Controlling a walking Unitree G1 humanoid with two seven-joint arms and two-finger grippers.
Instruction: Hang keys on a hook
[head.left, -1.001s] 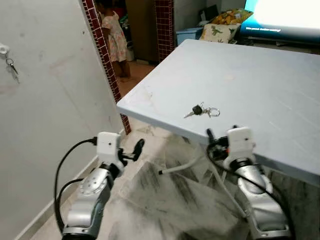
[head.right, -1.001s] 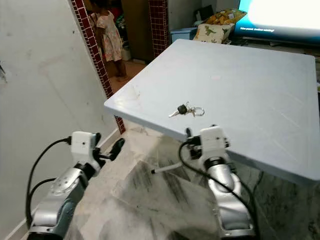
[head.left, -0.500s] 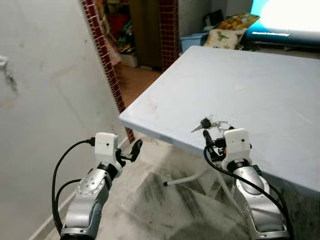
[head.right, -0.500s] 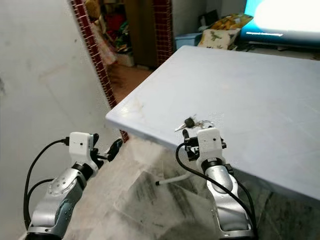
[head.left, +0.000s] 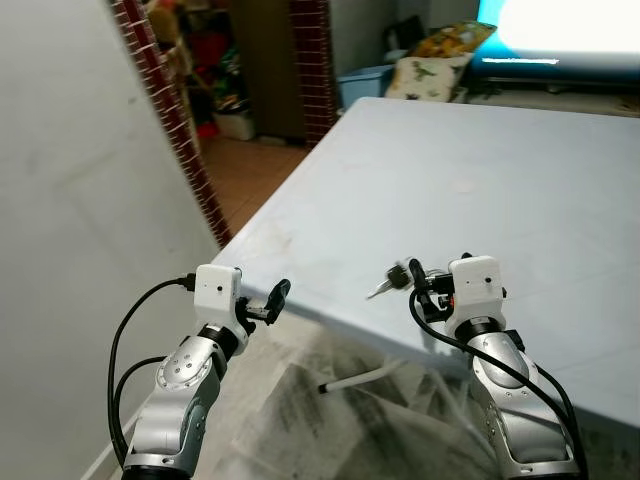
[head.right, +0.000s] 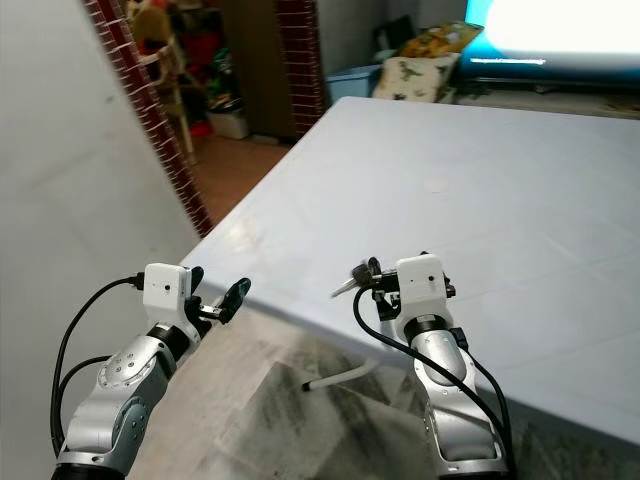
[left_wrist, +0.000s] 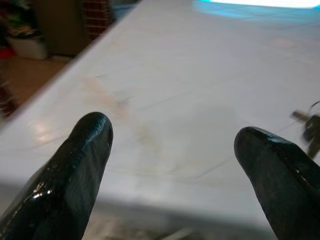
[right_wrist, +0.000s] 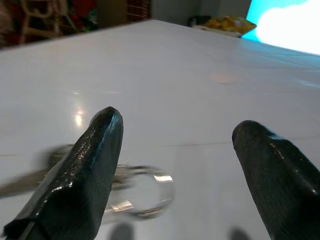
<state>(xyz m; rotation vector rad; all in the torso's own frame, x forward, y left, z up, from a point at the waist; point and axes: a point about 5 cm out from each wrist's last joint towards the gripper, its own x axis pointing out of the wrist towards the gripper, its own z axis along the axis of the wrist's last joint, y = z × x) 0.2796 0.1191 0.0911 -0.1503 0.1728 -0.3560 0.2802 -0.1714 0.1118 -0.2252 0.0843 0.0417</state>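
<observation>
Keys (head.left: 392, 281) lie near the table's (head.left: 560, 190) near edge, just left of your right gripper (right_wrist: 175, 165), whose fingers are spread and empty. Shift left, lower, then pinch the ring. Left gripper (left_wrist: 172, 165) hangs released.

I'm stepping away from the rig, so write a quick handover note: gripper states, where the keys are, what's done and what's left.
Right gripper: open, low over the pale blue table, right at the small bunch of keys on a metal ring; nothing gripped.
Left gripper: open, holding nothing, off the table's near edge.
Keys: lying flat near that edge.
Done: approach only.
Left: close on the keys, lift, carry them to the hook and hang them.
</observation>
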